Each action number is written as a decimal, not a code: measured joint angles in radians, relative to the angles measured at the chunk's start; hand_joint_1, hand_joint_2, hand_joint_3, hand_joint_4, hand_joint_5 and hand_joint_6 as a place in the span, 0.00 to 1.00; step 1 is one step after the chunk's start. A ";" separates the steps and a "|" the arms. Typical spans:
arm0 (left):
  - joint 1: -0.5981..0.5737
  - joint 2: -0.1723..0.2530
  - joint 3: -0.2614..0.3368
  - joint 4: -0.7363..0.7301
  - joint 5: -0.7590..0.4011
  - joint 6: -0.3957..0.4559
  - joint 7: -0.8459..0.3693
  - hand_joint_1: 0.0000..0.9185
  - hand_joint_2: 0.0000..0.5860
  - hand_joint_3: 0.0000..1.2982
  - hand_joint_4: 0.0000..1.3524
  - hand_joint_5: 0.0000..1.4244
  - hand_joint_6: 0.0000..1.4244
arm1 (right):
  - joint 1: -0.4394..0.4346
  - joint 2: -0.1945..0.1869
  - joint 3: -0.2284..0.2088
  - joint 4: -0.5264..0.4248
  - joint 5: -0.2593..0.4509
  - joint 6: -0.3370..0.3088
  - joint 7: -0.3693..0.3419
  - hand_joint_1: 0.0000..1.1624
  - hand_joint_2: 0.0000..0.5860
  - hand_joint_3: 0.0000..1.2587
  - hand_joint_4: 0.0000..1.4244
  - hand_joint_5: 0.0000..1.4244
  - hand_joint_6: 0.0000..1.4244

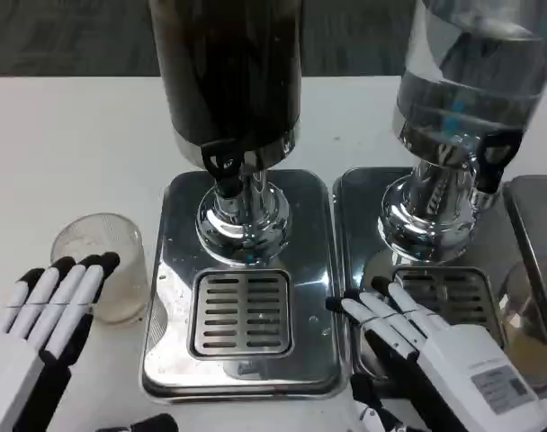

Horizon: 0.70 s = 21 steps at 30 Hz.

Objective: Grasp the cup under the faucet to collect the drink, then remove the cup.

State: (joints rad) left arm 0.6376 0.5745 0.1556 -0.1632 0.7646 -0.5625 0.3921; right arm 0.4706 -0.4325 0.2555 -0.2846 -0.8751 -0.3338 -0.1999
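A clear plastic cup (107,263) stands upright on the white table, left of the dark dispenser's steel base (174,297). My left hand (56,306) lies just left of the cup with straight fingers, the fingertips (105,263) at its near wall; it holds nothing. The black faucet (224,171) of the dark drink dispenser (228,72) hangs over the slotted drip grate (242,312), with no cup below it. My right hand (417,342) rests open on the steel base of the right-hand dispenser, fingers spread toward the left.
A clear dispenser (471,72) of pale liquid stands at the right on its own steel base (354,207) with a black tap (494,162). A third steel tray (534,234) and a glassy rounded object (525,333) sit at the right edge.
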 measured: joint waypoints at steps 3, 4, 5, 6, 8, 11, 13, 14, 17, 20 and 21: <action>-0.030 0.000 0.022 0.028 -0.044 -0.018 0.000 0.00 0.09 0.00 0.00 0.00 0.00 | 0.000 0.001 0.000 0.000 0.000 0.000 0.001 0.47 0.99 0.11 0.07 0.02 0.11; -0.040 -0.001 0.023 0.035 -0.053 -0.020 -0.002 0.00 0.07 0.00 0.00 0.00 0.00 | 0.001 0.001 0.000 0.000 0.001 0.000 0.001 0.47 0.99 0.11 0.07 0.02 0.11; -0.046 0.000 0.024 0.039 -0.056 -0.020 -0.004 0.00 0.05 0.00 0.00 0.00 0.00 | 0.001 0.001 0.000 0.000 0.001 0.000 0.001 0.47 0.99 0.11 0.07 0.02 0.11; -0.065 0.000 0.024 0.052 -0.077 -0.022 -0.019 0.00 0.05 0.00 0.00 0.00 0.00 | 0.001 0.001 0.000 0.000 0.002 0.000 0.002 0.47 0.99 0.11 0.07 0.02 0.11; -0.082 0.000 0.025 0.070 -0.101 -0.027 -0.030 0.00 0.04 0.00 0.00 0.00 0.00 | 0.002 0.001 -0.001 0.000 0.006 0.000 0.002 0.47 0.99 0.11 0.07 0.02 0.11; -0.124 0.001 0.029 0.109 -0.147 -0.036 -0.043 0.00 0.02 0.00 0.00 0.00 0.00 | 0.002 0.001 -0.002 0.000 0.010 0.000 0.007 0.47 0.99 0.11 0.07 0.02 0.11; -0.146 0.001 0.031 0.128 -0.174 -0.047 -0.047 0.00 0.00 0.00 0.00 0.00 0.01 | 0.002 0.001 -0.002 0.000 0.012 0.000 0.013 0.47 0.99 0.11 0.07 0.02 0.11; -0.156 0.001 0.031 0.139 -0.182 -0.055 -0.051 0.00 0.00 0.00 0.00 0.00 0.01 | 0.002 0.001 -0.002 0.000 0.015 0.000 0.014 0.47 0.99 0.11 0.07 0.02 0.11; -0.185 0.001 0.031 0.173 -0.212 -0.063 -0.067 0.02 0.00 0.00 0.00 0.00 0.03 | 0.001 0.001 -0.005 0.000 0.017 0.000 0.017 0.46 1.00 0.11 0.07 0.03 0.12; -0.212 0.001 0.031 0.202 -0.230 -0.068 -0.085 0.04 0.00 0.00 0.00 0.00 0.05 | 0.000 0.002 -0.006 0.000 0.025 0.000 0.020 0.46 1.00 0.11 0.07 0.03 0.12; -0.225 0.001 0.031 0.216 -0.247 -0.068 -0.094 0.05 0.00 0.00 0.00 0.00 0.05 | 0.000 0.003 -0.006 0.000 0.029 0.000 0.022 0.46 1.00 0.11 0.07 0.03 0.12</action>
State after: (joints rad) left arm 0.4122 0.5758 0.1869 0.0527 0.5175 -0.6305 0.2981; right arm 0.4704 -0.4292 0.2492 -0.2847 -0.8463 -0.3337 -0.1777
